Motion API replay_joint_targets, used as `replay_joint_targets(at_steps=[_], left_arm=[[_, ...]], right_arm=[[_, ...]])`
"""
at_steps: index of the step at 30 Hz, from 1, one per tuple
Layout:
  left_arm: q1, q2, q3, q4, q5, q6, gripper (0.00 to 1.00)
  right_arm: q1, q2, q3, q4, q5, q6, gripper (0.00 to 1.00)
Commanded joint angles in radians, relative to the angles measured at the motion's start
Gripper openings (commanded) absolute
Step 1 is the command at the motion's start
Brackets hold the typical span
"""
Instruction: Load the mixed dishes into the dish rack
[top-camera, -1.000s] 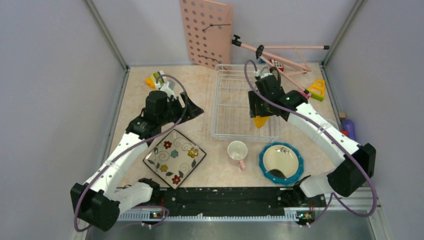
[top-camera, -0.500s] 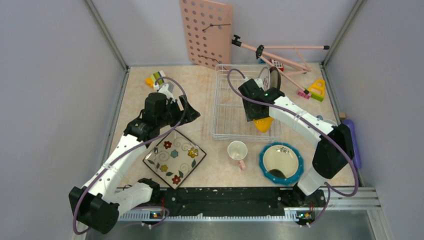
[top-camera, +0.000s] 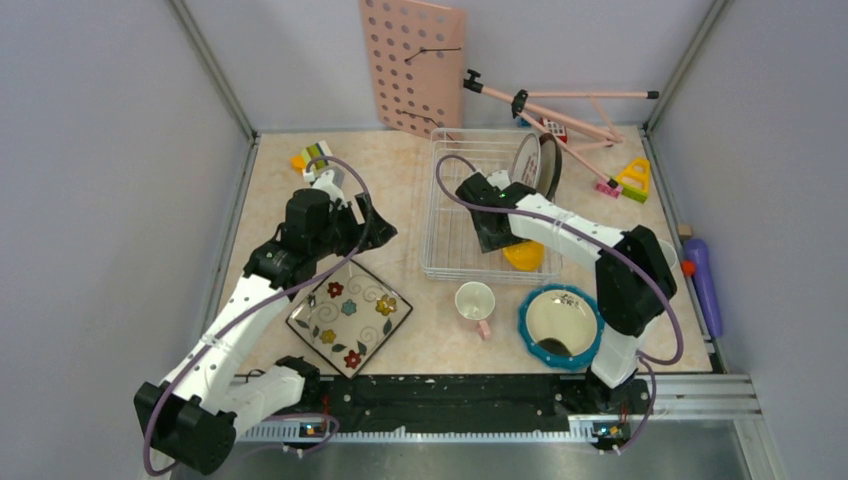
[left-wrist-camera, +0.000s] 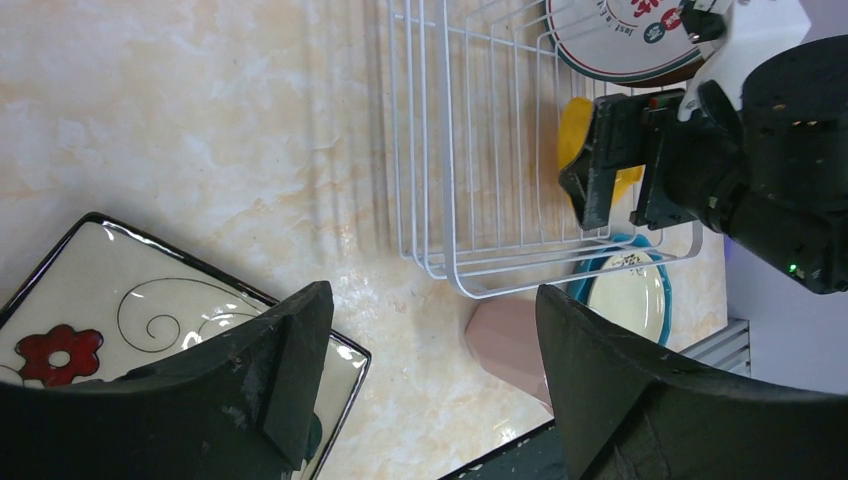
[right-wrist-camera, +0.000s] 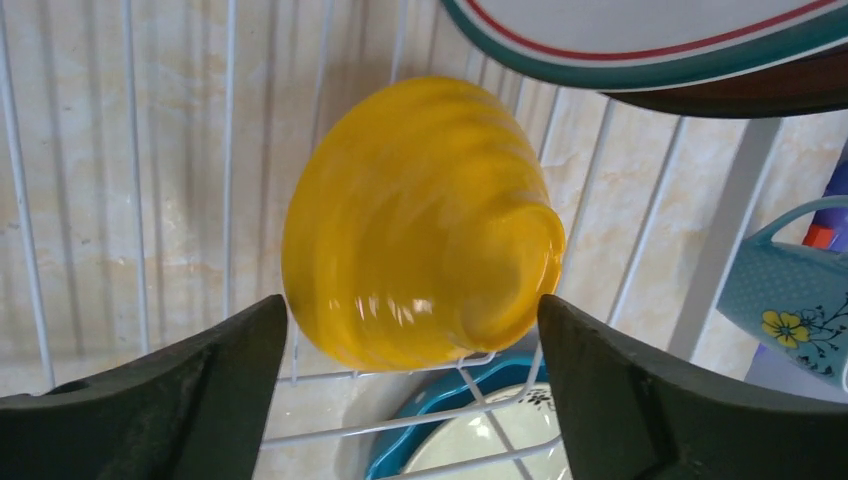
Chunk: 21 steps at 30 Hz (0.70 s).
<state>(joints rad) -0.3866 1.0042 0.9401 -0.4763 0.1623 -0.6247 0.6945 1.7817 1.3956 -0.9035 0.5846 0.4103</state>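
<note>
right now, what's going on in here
The right arm's pincer stands open over the yellow-orange bowl, which lies in the dish rack near an upright round plate. The left pincer hangs open and empty over the edge of the square floral plate. That plate, the pink cup and the teal dish sit on the table, not yet loaded.

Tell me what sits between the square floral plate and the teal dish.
The pink cup, touching neither, stands between the square floral plate and the teal dish; the top view shows it.
</note>
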Motion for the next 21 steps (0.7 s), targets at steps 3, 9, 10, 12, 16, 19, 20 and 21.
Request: replay_joint_targets(at_steps=[3,9,10,12,16,19,20,21], left_arm=[[0.002,-0.002,0.004,0.010,0.006,0.021,0.80],[0.002,0.014,0.008,0.018,0.008,0.015,0.80],[0.002,0.011,0.001,0.022,0.010,0.014,0.80],[0.002,0.005,-0.015,0.034,0.027,0.011,0.79],[0.000,0.003,-0.062,0.074,0.152,0.019,0.76],[-0.014,0.007,-0.086,0.093,0.218,0.020,0.78],[-0.025,0.009,-0.090,0.094,0.219,0.019,0.78],[-0.041,0.010,-0.094,0.094,0.215,0.015,0.78]], right_arm=[[0.045,-0.023,0.048,0.003,0.010,0.045,0.99],[0.043,-0.112,0.025,0.049,-0.065,0.014,0.94],[0.043,-0.127,0.022,0.057,-0.068,0.010,0.92],[0.043,-0.160,0.008,0.081,-0.079,0.002,0.89],[0.043,-0.264,-0.048,0.177,-0.178,-0.024,0.86],[0.043,-0.363,-0.129,0.273,-0.269,-0.036,0.84],[0.043,-0.398,-0.153,0.293,-0.291,-0.037,0.84],[0.043,-0.430,-0.174,0.309,-0.304,-0.037,0.84]])
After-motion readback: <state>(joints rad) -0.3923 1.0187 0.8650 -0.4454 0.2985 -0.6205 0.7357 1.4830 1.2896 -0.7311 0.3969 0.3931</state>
